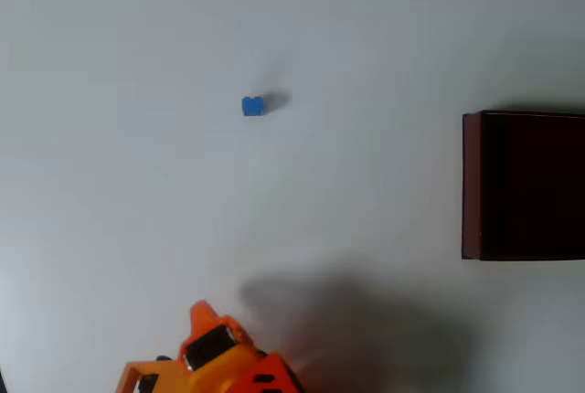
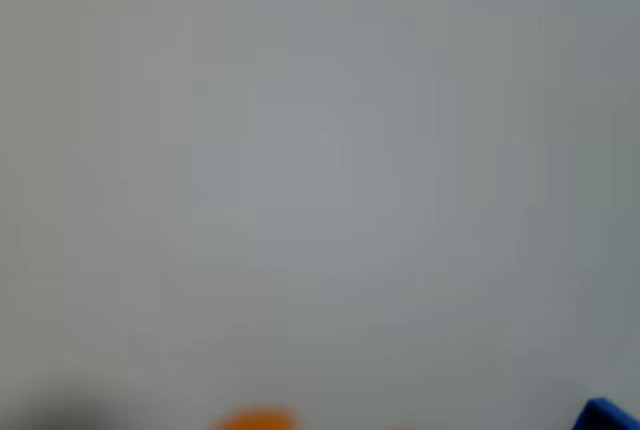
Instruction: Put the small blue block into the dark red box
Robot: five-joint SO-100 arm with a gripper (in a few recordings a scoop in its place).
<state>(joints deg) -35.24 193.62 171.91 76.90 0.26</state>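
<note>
On my overhead feed: small blue block (image 1: 253, 106), a matte cube with soft edges, lying alone on the smooth pale table (image 1: 110, 183), well apart from everything. Dark red box (image 1: 523, 185), rectangular with maroon walls and a near-black interior, cut off by the right edge. Orange plastic gripper (image 1: 203, 320), cropped at the bottom; I cannot tell its finger spacing. My wrist feed is blurred.

Overhead view: my tabletop (image 1: 137, 228) is plain pale grey-white. Small blue block (image 1: 252, 106) lies on it, upper middle. Dark red box (image 1: 471, 183) sits on it at the right edge, well apart from the block.
</note>
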